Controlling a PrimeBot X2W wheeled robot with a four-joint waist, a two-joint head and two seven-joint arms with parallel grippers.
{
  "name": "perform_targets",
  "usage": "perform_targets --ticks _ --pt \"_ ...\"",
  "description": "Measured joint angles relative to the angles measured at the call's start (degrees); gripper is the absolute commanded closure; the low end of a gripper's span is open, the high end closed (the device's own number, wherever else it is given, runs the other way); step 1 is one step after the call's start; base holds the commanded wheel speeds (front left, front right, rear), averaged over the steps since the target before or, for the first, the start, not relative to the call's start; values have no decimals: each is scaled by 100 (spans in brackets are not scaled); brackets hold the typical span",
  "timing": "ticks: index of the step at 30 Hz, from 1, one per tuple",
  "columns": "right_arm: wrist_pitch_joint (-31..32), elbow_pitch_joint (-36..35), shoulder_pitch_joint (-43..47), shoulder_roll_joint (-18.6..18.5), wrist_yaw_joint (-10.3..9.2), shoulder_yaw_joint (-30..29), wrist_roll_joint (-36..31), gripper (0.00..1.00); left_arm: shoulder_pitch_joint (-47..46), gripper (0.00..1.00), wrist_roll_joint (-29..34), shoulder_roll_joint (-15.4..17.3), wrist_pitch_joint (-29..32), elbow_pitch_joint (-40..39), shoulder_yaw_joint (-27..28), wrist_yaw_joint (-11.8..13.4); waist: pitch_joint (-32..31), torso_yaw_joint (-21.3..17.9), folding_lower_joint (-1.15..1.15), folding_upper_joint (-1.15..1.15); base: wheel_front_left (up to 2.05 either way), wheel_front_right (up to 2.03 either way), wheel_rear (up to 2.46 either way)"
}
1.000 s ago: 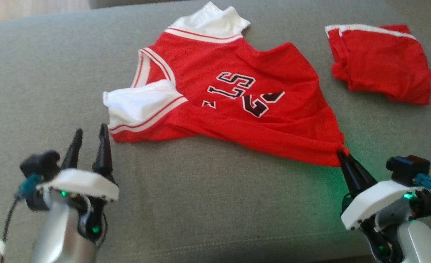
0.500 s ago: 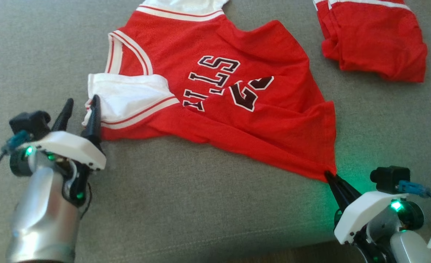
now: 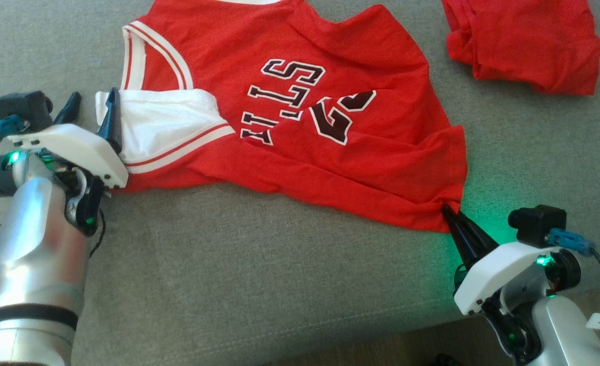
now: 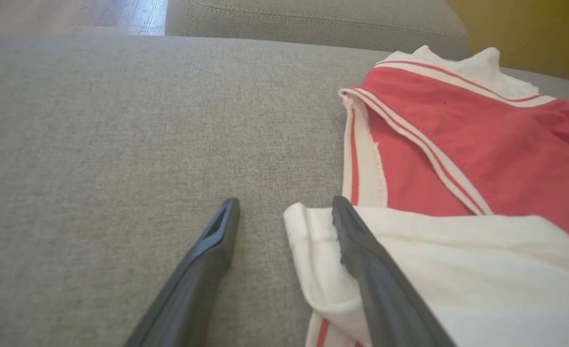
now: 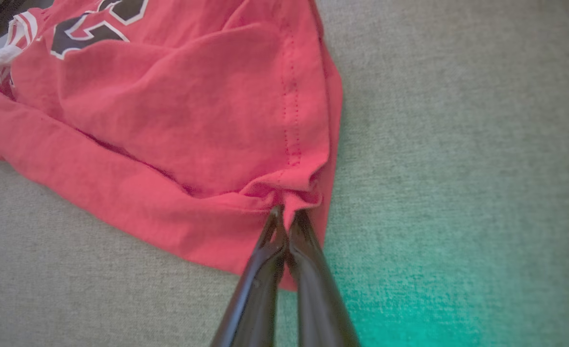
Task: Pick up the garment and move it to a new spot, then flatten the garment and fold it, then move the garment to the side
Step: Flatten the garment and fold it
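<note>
While my right fingers (image 3: pixel 450 216) clamped the jersey (image 3: pixel 381 168) hem corner, my left fingers (image 4: pixel 347 226) stood wide, one over the white sleeve (image 4: pixel 458 260), one on the couch (image 3: pixel 254 264).

Grey cushion (image 3: pixel 259 274) with red jersey (image 3: pixel 391 152) and folded red garment (image 3: pixel 523 46)

Matt red cloth garment (image 3: pixel 330 168), coarse grey woven cushion (image 3: pixel 259 284), brushed silvery metal forearm (image 3: pixel 35 229)
</note>
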Motion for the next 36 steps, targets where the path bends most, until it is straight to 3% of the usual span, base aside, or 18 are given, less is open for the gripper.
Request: perform_targets --ticks 30,31,32,33,34,36 --pt "-111 276 -33 26 0 20 1 100 -366 0 27 -27 71 716 -495 -90 -154 -25 0 0 0 0 0" --pt "-118 278 -38 27 0 24 1 100 -386 5 26 -26 71 740 -510 -90 -148 -29 -1 0 0 0 0" --pt "-120 282 -46 27 0 30 1 100 -414 51 25 -24 71 772 -531 -90 -145 -31 -1 0 0 0 0" --pt "-120 286 -54 27 0 33 1 100 -440 72 21 -19 71 790 -557 -91 -141 -32 -1 0 0 0 0" --pt "-120 294 -63 27 0 33 1 100 -454 100 21 -18 71 806 -582 -101 -140 -31 -1 0 0 0 0" --pt "-142 325 -98 29 0 33 1 100 -456 100 20 -20 62 838 -605 -107 -150 -23 0 0 0 0 0"
